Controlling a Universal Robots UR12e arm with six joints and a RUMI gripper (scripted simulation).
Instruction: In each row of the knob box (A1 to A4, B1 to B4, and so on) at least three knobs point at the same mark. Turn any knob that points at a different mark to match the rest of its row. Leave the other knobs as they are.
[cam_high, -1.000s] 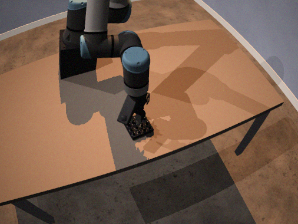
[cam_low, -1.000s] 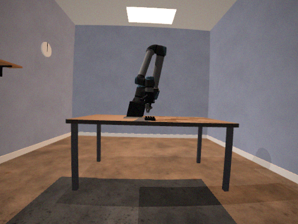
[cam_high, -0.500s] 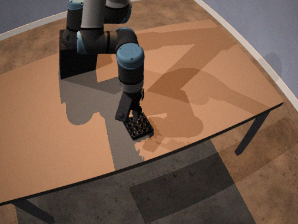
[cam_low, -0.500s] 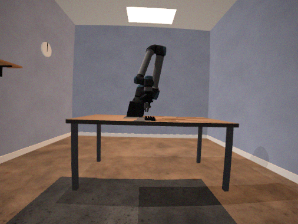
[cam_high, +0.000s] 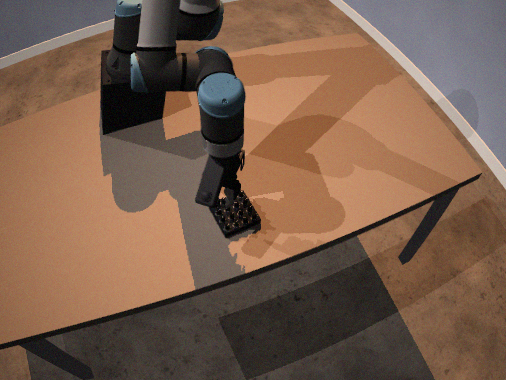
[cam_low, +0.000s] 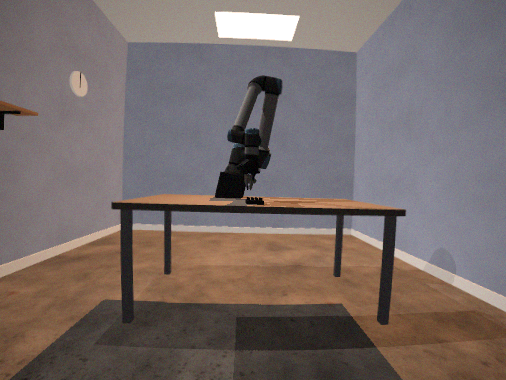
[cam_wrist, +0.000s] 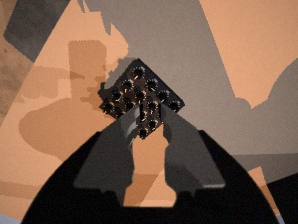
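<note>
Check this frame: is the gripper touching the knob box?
Apart. The exterior view shows the gripper raised above the knob box, with wall visible between them; its fingers are nearly shut and hold nothing.

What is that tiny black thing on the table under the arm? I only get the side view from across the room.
Observer: From above, it is a flat square black box covered in rows of small knobs.
Visitor: Is the pincer holding one of them?
Observer: No. In the wrist camera the pincer hangs over the box's near corner with its fingers almost closed, and it grips nothing.
Visitor: Can you see where the knobs point?
Observer: The wrist camera shows a pale mark on each knob, but the marks are too small to read their directions.
</note>
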